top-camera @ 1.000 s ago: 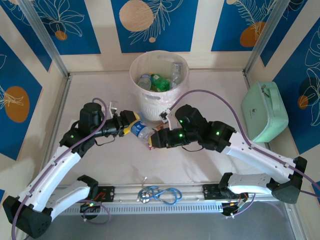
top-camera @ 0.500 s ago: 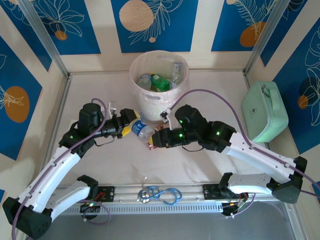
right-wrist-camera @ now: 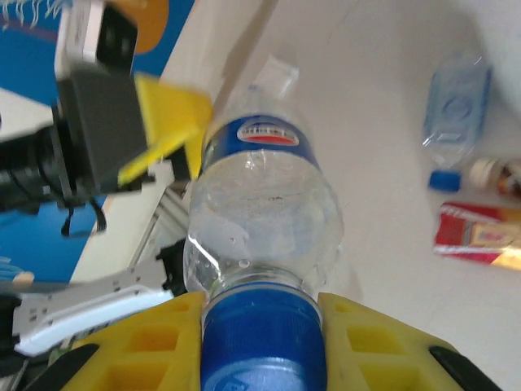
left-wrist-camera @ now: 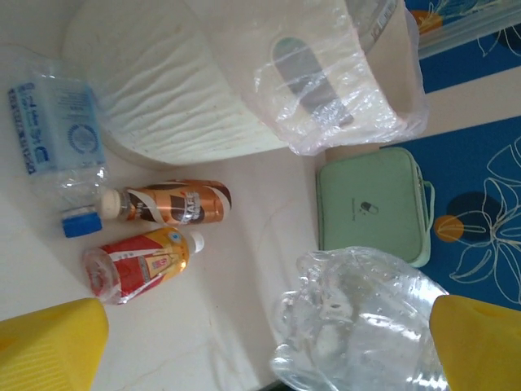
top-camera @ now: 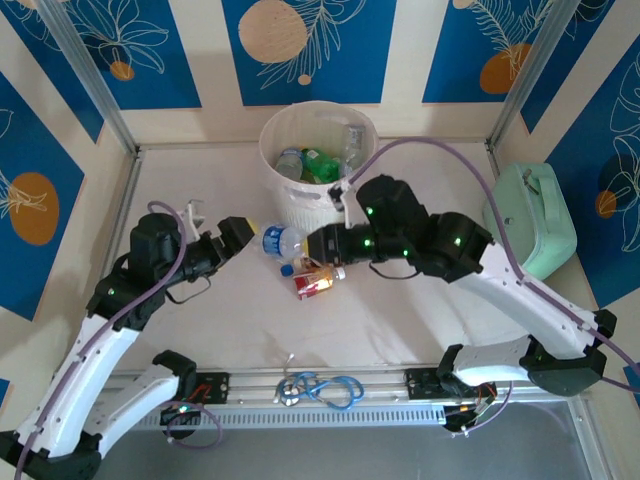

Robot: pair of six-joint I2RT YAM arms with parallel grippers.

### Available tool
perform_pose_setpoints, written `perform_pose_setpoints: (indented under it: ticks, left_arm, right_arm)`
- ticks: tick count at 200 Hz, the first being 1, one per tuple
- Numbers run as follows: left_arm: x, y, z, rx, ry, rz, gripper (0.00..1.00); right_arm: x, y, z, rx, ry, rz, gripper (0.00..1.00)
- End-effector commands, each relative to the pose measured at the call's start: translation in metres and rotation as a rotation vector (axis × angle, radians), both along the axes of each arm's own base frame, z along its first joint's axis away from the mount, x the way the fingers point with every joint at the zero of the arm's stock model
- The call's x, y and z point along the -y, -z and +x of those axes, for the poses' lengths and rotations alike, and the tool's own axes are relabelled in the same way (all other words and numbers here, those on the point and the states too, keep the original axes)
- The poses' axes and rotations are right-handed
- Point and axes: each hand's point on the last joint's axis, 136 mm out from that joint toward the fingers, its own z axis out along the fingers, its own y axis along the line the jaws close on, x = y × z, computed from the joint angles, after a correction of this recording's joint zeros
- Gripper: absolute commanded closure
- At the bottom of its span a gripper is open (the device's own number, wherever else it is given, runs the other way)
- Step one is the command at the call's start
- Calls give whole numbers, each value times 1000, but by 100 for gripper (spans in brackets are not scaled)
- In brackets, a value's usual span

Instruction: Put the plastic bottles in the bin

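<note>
Right pincer pinching a clear blue-capped bottle by its cap.
I see its body pointing toward the left pincer, whose fingers stand spread wide at its base; the white perforated bin stands on the desk just beyond.

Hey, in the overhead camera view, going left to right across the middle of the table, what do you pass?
Left pincer, open → clear bottle → right pincer, shut on the bottle's cap → mint-green case.
</note>
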Motion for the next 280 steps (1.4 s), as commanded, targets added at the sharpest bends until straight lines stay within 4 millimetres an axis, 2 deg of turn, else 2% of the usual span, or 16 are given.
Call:
perform_pose_setpoints:
  ticks: [1,27,55,78,112,138,162,186,203,234,280]
  left_arm:
    - [-12,28,-5,-51,-24,76,0]
    - [-12,36,-7,-69,-18,89,0]
    - [-14,43,-10,-82,-13,109,2]
    - [-16,45,-10,-82,-20,121,1]
    - [-17,53,-9,-94,-25,137,1]
    - [-19,57,-10,-99,-24,153,1]
    - [-20,61,-11,-104,-26,162,1]
    - [-21,63,-9,-107,-34,166,1]
    - [-21,65,-8,-113,-37,167,2]
    - [-21,67,-6,-125,-43,163,2]
    - [-22,70,-3,-138,-67,156,5]
  right_arm:
    - [26,-28,52,99,175,-10,76]
    - [30,-35,93,89,248,0,76]
    - [26,-48,126,129,276,5,77]
    - [19,-49,151,156,294,-23,77]
    - [10,-27,185,177,326,-112,77]
    - [2,-10,204,175,318,-153,77]
    - [-6,4,211,167,293,-191,72]
    - [-6,17,215,144,294,-233,56]
    - [-5,19,212,142,290,-238,45]
    - [-3,8,204,164,280,-229,37]
    - [-6,-23,179,236,251,-214,35]
